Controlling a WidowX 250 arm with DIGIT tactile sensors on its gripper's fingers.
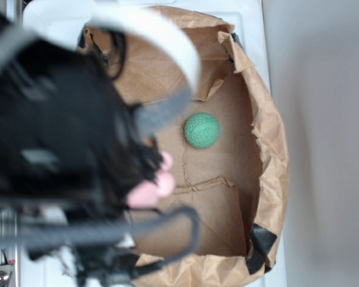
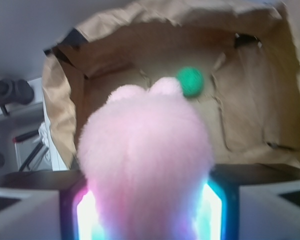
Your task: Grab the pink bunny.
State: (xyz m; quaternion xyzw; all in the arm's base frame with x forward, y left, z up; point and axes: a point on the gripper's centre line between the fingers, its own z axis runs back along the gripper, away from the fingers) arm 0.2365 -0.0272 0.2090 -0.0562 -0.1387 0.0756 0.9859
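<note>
Holding the pink bunny (image 2: 145, 165) pinched between my gripper's (image 2: 149, 210) two pads, I have it above the paper-lined box (image 1: 269, 137); next I judge a steady lift, grip firm.

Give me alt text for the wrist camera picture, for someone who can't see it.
A fluffy pink bunny fills the foreground, held between the gripper pads, which glow at each side. Behind it, a small green ball lies on the floor of a crumpled brown paper bag.
</note>
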